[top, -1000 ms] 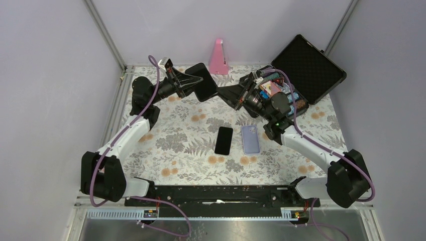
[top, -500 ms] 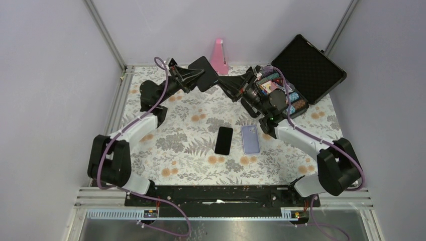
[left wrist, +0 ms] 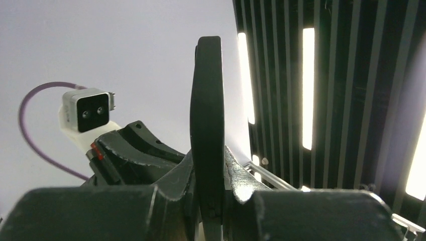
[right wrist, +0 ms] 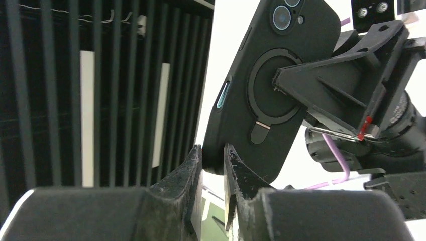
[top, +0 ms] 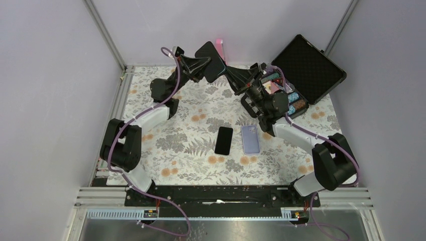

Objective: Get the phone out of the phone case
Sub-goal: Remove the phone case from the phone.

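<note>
A phone in a black case (top: 212, 62) with a ring mount on its back is held up in the air at the back centre, between both arms. My left gripper (top: 205, 69) is shut on it; in the left wrist view the case (left wrist: 207, 100) stands edge-on between the fingers of that gripper (left wrist: 208, 201). My right gripper (top: 227, 72) is shut on the lower corner of the case (right wrist: 274, 85), with its fingers (right wrist: 213, 163) on either side of the edge. The screen side faces the top external camera.
A bare black phone (top: 224, 140) and a lilac phone case (top: 250, 138) lie side by side mid-table on the floral cloth. An open black carrying case (top: 307, 68) with small items stands at the back right. A pink stand (top: 220, 46) is behind the held phone.
Both arms have lifted the cased phone higher and further toward the back wall, and the grippers have drawn closer together. The items on the table have not moved.
</note>
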Action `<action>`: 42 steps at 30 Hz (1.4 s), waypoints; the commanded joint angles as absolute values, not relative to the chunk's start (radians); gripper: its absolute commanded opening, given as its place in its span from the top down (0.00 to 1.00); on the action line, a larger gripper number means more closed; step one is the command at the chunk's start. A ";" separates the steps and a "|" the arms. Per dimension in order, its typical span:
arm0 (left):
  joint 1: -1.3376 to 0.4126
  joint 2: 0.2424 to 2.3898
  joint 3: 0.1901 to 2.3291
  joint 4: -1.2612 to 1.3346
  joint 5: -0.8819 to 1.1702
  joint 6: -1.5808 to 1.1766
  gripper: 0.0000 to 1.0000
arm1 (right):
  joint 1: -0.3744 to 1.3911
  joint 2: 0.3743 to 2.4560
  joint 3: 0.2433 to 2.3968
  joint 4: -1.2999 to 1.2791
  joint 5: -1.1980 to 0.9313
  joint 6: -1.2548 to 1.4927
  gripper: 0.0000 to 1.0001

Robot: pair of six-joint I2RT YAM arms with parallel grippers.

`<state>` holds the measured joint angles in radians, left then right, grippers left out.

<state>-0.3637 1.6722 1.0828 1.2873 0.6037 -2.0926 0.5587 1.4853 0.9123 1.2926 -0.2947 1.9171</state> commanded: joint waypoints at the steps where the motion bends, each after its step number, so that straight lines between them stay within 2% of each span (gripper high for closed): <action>1: -0.477 1.718 1.150 1.306 0.706 -2.207 1.00 | 0.623 1.535 0.988 1.434 -0.345 2.029 1.00; 7: -0.480 1.731 1.213 1.358 0.699 -2.201 1.00 | 0.629 1.519 0.958 1.363 -0.387 2.055 1.00; 11: -0.487 1.726 1.262 1.357 0.719 -2.183 1.00 | 0.629 1.487 0.934 1.207 -0.454 2.012 1.00; 15: -0.488 1.705 1.255 1.354 0.725 -2.179 1.00 | 0.629 1.427 0.924 0.896 -0.546 1.850 1.00; 19: -0.489 1.674 1.221 1.334 0.737 -2.167 1.00 | 0.621 1.324 0.950 0.495 -0.581 1.561 1.00; 27: -0.498 1.612 1.213 1.244 0.745 -2.180 1.00 | 0.618 1.269 1.088 -0.054 -0.431 1.062 1.00; 33: -0.496 1.539 1.165 1.109 0.761 -2.129 1.00 | 0.615 1.242 1.162 -0.271 -0.239 0.768 1.00; 42: -0.494 1.503 1.143 1.006 0.762 -2.074 1.00 | 0.616 1.200 1.217 -0.402 -0.053 0.583 1.00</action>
